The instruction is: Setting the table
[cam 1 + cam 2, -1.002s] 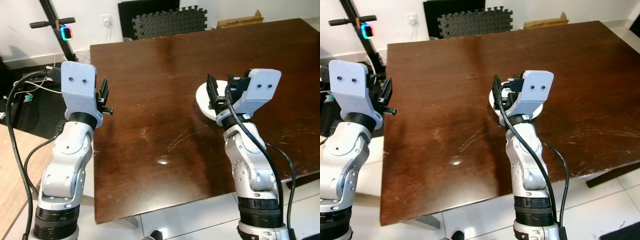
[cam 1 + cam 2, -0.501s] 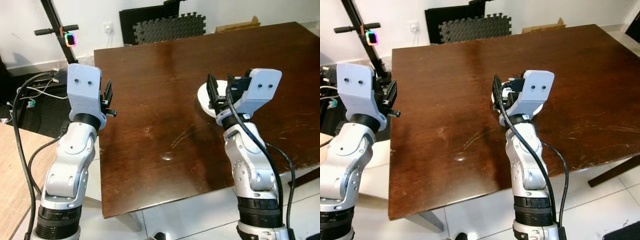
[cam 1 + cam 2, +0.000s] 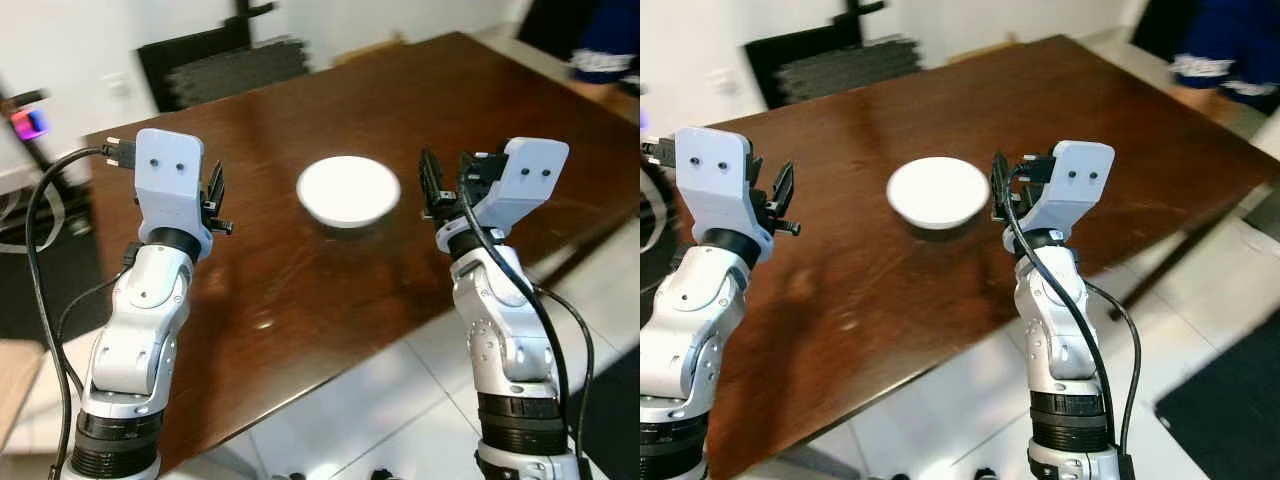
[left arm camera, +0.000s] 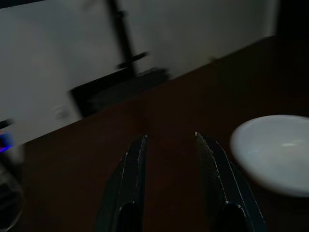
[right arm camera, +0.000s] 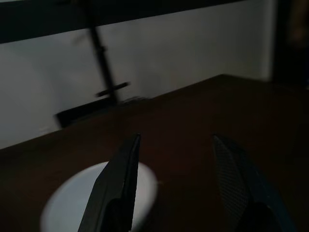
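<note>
Right now you have a big dark brown counter (image 3: 300,290) in front of you, and it looks shiny. Your two silver arms are held up over its near edge, one on each side. Behind the counter stands a black panel with a dark foam mat against a white wall (image 3: 60,30). The floor (image 3: 1200,330) under the counter on your right is made of pale tiles. Far off on the right you can see a blurry blue shape, and you cannot tell what it is.

A white bowl (image 3: 348,190) sits on the counter, out past the middle of it. It is round and low. It stands alone and nothing touches it. The bowl lies between your two arms, a bit nearer to the right one.

Your left gripper (image 3: 212,190) hangs above the left part of the counter, well apart from the bowl. Its fingers (image 4: 135,159) are a little spread and hold nothing. In the left wrist view the bowl shows off to one side.

Your right gripper (image 3: 440,185) is near the bowl but not touching it. Its fingers (image 5: 126,164) are spread wide and hold nothing. In the right wrist view part of the bowl shows behind one finger
</note>
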You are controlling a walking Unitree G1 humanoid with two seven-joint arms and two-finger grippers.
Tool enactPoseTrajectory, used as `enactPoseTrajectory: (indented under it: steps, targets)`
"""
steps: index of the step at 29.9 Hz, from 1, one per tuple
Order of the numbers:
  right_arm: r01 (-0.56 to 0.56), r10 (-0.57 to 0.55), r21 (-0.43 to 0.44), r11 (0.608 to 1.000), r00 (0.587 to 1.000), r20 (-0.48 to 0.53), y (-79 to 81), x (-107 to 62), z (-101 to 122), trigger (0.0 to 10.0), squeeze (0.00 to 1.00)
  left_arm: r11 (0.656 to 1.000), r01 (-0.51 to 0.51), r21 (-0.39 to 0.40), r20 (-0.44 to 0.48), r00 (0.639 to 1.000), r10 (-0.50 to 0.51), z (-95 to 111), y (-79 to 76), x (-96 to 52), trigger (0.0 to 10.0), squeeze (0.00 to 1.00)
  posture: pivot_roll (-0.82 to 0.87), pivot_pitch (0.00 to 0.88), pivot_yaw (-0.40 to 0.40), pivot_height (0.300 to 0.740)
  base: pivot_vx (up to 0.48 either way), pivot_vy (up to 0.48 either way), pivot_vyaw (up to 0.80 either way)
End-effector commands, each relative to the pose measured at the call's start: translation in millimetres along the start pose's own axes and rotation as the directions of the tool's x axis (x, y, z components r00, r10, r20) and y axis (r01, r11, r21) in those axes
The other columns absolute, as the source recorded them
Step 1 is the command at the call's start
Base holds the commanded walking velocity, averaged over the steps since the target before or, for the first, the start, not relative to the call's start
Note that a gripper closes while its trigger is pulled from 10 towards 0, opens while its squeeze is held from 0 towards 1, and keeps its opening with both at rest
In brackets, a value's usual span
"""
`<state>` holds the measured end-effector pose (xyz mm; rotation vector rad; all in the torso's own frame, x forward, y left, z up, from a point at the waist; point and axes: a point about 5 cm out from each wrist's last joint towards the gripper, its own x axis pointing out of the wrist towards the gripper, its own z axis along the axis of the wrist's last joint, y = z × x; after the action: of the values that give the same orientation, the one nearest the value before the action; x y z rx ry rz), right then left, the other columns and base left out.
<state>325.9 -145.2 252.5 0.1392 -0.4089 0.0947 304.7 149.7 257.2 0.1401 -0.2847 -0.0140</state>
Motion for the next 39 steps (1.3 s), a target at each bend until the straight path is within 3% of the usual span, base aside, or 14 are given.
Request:
enactPoseTrajectory:
  steps: [1,9,27,39]
  targets:
    - [-0.001,0.001,0.002,1.0,1.0,-0.012,1.8,-0.6,-3.2,10.0,0.0,1.0,-0.011,0.012,-0.03,0.999,0.012,-5.7,2.9,-1.2,10.0,0.0,0.05,0.117,0.093,0.74,0.0,0.0,0.0]
    - [-0.005,0.004,-0.002,1.0,1.0,-0.011,2.4,-0.8,-2.9,10.0,0.0,0.999,0.018,0.026,-0.054,0.998,-0.016,-9.9,-0.7,-1.2,10.0,0.0,0.05,0.117,0.095,0.74,0.0,-0.033,0.0]
    - [-0.011,0.011,-0.005,1.0,1.0,-0.012,3.4,-1.8,-3.1,10.0,0.0,1.0,0.017,0.025,-0.072,0.997,-0.015,-12.2,-1.3,-1.4,10.0,0.0,0.05,0.123,0.094,0.74,0.0,-0.444,0.0]
    - [-0.014,0.014,-0.005,1.0,1.0,-0.013,4.3,-2.3,-3.9,10.0,0.0,1.0,-0.014,-0.006,-0.092,0.996,0.013,-14.6,2.2,-0.9,10.0,0.0,0.05,0.123,0.096,0.74,0.0,0.0,0.0]
